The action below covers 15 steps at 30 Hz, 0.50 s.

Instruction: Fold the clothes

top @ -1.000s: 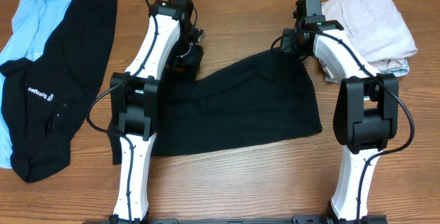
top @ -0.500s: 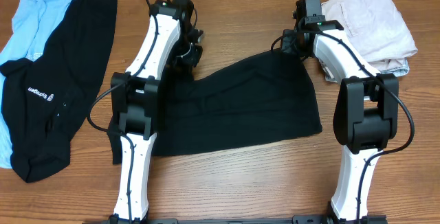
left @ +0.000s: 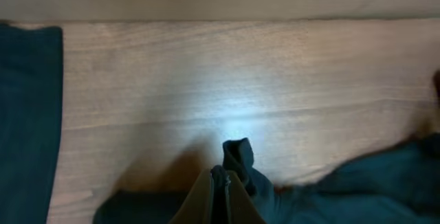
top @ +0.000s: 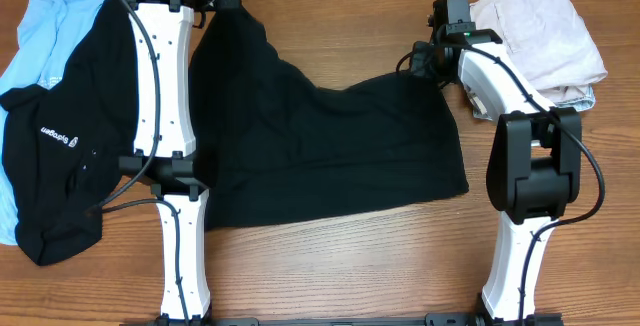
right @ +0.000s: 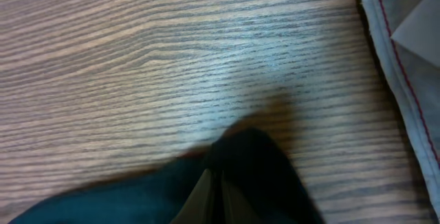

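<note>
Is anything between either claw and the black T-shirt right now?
Nothing visible. The left claw and right claw are each shut directly on the black T-shirt; the lettered garment and pale pile lie off to the sides.

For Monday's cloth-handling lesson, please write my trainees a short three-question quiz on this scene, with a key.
1. True or false: the left hand and the right hand both pinch the black T-shirt.
2. Which lies nearest the right hand? A) the pale folded garment B) the light-blue garment
3. Fill in: the white-lettered garment is ___ in colour.
Key: 1 true; 2 A; 3 black.
</note>
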Each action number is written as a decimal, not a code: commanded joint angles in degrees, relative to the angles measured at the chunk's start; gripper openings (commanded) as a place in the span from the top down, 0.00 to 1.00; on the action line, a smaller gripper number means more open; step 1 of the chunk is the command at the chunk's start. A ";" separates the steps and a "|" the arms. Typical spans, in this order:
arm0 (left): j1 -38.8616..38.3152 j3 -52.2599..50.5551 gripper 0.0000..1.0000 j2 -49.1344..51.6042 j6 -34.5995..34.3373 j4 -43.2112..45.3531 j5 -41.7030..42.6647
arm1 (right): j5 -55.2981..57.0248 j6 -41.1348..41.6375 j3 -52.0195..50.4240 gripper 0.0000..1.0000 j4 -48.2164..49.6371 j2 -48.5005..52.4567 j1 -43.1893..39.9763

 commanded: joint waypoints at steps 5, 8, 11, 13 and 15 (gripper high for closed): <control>-0.72 0.68 0.96 -0.79 -1.36 -3.91 -4.33 | -3.10 0.57 1.81 0.96 -5.92 -11.34 -2.97; -0.63 0.68 0.96 -0.79 -1.38 -5.62 -6.45 | -4.81 0.55 1.81 0.96 -8.57 -13.70 -3.89; -0.61 0.68 0.96 -0.79 -1.40 -7.80 -7.69 | -7.10 0.57 1.81 0.96 -11.56 -15.50 -4.57; -0.46 0.68 0.96 -0.79 -1.40 -9.62 -8.26 | -7.61 0.59 1.81 0.96 -14.34 -16.41 -4.61; 0.00 0.31 0.96 -0.83 -1.42 -9.62 -8.50 | -8.46 0.57 1.81 0.96 -17.62 -17.29 -4.61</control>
